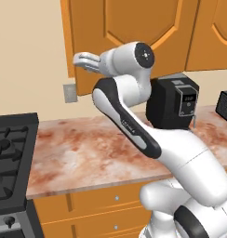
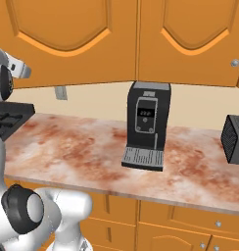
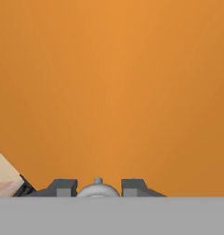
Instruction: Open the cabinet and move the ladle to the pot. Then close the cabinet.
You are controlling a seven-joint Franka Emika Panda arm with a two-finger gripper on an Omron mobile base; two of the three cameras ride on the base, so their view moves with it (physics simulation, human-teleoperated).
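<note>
The orange wall cabinet [image 1: 129,32] hung above the marbled counter [image 1: 87,153], its door nearly shut, its left edge standing slightly off the wall. The white arm [image 1: 134,125] reached up to the door's lower left corner. In the hand view the gripper [image 3: 98,188] sat against the door face, its two fingertips [image 3: 63,187] narrowly set either side of the small silver knob [image 3: 98,189], apparently clenched on it. That knob was small and rounded, so a pull off the hinge arc could let it slip out. A black coffee machine [image 2: 146,127] stood near the counter's back edge, clear of the door.
</note>
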